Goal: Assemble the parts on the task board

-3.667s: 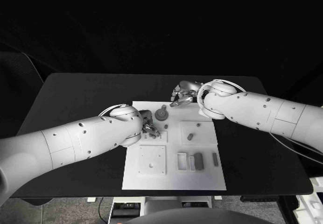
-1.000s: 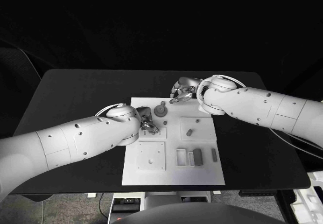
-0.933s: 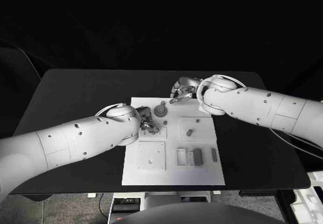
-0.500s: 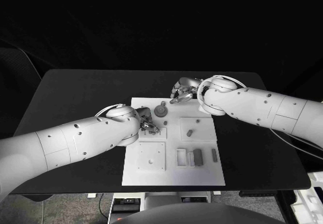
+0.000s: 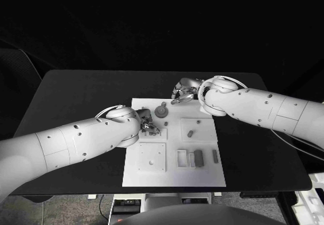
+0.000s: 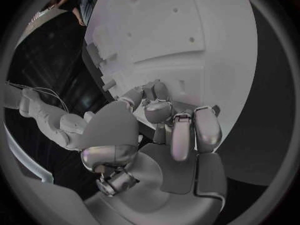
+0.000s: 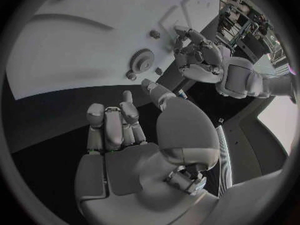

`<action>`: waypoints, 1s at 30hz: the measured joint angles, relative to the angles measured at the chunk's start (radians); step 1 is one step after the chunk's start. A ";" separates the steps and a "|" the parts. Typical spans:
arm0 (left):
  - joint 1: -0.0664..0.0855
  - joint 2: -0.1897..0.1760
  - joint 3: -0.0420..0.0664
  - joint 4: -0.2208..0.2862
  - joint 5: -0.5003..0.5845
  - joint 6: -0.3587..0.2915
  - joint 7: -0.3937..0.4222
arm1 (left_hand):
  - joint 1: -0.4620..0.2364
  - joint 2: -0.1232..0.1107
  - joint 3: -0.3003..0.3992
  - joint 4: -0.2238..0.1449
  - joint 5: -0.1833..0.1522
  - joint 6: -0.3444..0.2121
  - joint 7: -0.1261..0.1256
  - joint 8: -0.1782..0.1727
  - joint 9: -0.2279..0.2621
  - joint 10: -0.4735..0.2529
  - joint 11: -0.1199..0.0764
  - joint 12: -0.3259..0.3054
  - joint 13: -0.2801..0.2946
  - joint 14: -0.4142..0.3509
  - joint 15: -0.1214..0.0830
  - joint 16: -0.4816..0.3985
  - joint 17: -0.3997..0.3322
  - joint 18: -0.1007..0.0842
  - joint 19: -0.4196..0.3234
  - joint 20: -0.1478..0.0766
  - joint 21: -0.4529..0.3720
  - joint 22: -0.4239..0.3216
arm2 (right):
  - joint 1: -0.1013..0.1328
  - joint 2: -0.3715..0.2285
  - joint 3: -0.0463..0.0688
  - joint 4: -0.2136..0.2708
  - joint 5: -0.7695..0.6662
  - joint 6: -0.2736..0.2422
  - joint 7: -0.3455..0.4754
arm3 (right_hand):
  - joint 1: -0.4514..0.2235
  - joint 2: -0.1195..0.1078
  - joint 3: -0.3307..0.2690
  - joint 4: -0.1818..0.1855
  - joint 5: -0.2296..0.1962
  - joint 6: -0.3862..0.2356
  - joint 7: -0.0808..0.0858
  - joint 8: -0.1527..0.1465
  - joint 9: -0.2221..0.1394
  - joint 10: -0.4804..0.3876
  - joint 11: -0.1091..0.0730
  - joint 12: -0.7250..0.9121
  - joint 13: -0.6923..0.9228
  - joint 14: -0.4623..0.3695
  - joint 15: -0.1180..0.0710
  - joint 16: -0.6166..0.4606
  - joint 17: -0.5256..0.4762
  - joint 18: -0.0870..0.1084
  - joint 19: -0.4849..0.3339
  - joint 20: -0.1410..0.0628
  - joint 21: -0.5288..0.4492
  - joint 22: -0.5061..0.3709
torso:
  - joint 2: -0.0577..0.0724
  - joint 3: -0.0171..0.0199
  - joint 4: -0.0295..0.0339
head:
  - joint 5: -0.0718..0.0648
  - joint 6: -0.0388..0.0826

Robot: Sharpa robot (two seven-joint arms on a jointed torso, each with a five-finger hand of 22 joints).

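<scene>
The white task board [image 5: 174, 176] lies in the middle of the table. My left hand [image 5: 149, 125] hovers low over the small raised plate on the board's left side, fingers [image 6: 182, 135] curled in tight; what lies under them is hidden. My right hand [image 5: 182, 93] is at the board's far edge with its fingers [image 7: 112, 122] part open and nothing seen in them. Its thumb [image 7: 164, 102] reaches toward a small peg [image 7: 131, 76] beside the round grey gear [image 5: 161, 111]. The gear [image 7: 142, 61] lies flat on the board between the two hands.
A short grey part [image 5: 189, 133] and a small peg [image 5: 198, 121] sit on the right raised square. Nearer me are a square plate [image 5: 152, 159], a white frame [image 5: 182, 158], a grey block [image 5: 198, 158] and a grey bar [image 5: 215, 156]. Black table [image 5: 74, 93] surrounds the board.
</scene>
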State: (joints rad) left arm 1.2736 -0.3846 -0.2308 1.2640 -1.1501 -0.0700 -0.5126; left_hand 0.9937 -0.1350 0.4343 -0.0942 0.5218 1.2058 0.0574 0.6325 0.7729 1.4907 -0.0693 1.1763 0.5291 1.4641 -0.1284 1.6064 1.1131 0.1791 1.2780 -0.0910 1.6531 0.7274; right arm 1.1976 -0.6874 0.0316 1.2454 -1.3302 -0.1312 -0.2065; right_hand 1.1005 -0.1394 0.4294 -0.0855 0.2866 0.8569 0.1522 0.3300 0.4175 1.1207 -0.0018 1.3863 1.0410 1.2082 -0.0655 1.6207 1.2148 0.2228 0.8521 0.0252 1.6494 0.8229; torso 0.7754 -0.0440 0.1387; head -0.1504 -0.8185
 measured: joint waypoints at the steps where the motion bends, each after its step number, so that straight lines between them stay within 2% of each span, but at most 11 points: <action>1: 0.000 0.000 0.000 0.000 0.001 0.000 0.000 | 0.003 0.003 0.002 -0.001 0.000 0.000 0.000 0.000 0.000 0.000 0.000 0.000 0.000 0.000 0.000 0.000 -0.001 0.000 0.000 0.000 0.000 0.000 | 0.000 0.000 0.000 0.000 0.000 0.000 0.000 | 0.000 0.000 0.000 0.000 0.000 0.000 0.000 0.000 0.000 0.000 0.000 0.000 0.000 0.000 0.000 0.000 0.000 0.000 0.000 0.000 0.000 0.000 | 0.000 0.0000 0.0000 | 0.000 0.000; 4: 0.000 0.000 0.000 0.001 0.005 0.000 0.000 | 0.017 0.011 0.009 -0.008 0.008 0.000 0.000 0.000 -0.002 0.004 -0.004 0.000 -0.003 0.001 -0.001 0.000 -0.001 0.000 0.000 0.000 0.000 -0.002 | 0.000 0.000 0.000 0.000 0.000 0.000 0.000 | 0.000 0.000 0.000 0.000 0.000 0.000 0.000 0.000 0.000 0.000 0.000 0.000 0.000 0.001 0.001 0.000 0.000 0.000 0.000 0.000 0.000 0.000 | 0.000 0.0000 0.0000 | 0.000 0.001; 14: 0.000 -0.001 0.000 0.002 0.024 0.001 -0.001 | 0.049 -0.010 0.026 0.008 0.016 0.000 0.000 0.000 -0.011 0.004 -0.004 0.000 -0.006 0.003 -0.002 0.000 -0.002 -0.001 0.000 0.000 0.000 -0.004 | 0.000 0.000 0.000 0.000 0.000 0.000 0.000 | 0.000 0.000 0.000 0.000 0.000 0.001 -0.001 0.000 0.000 0.000 0.000 0.000 0.000 0.000 0.000 0.000 0.000 0.000 0.000 0.000 0.000 0.000 | 0.000 0.0000 0.0001 | 0.001 0.002; 30: 0.000 -0.001 0.000 0.002 0.033 0.009 0.001 | 0.054 -0.015 0.029 0.010 0.016 0.000 0.000 0.000 -0.010 0.004 -0.004 0.000 -0.007 0.003 -0.002 0.000 -0.002 -0.001 0.000 0.000 0.000 -0.005 | 0.000 0.001 0.000 0.000 0.000 0.000 0.000 | 0.000 0.000 0.003 0.003 0.000 0.002 -0.002 0.000 -0.001 0.000 0.000 0.000 -0.001 0.000 0.000 0.000 0.000 0.000 0.000 0.000 0.000 0.000 | 0.000 0.0000 0.0001 | 0.002 0.003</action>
State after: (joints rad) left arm 1.2736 -0.3857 -0.2304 1.2657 -1.1175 -0.0613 -0.5113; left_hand 1.0477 -0.1496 0.4629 -0.0841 0.5375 1.2059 0.0574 0.6323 0.7625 1.4944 -0.0730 1.1763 0.5219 1.4669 -0.1305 1.6064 1.1114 0.1783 1.2779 -0.0907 1.6531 0.7228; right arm 1.1975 -0.6867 0.0316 1.2451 -1.3303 -0.1309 -0.2069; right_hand 1.1005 -0.1394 0.4322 -0.0828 0.2866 0.8591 0.1501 0.3300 0.4167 1.1204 -0.0015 1.3863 1.0401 1.2079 -0.0658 1.6207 1.2145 0.2228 0.8520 0.0253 1.6494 0.8231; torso 0.7754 -0.0440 0.1388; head -0.1484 -0.8157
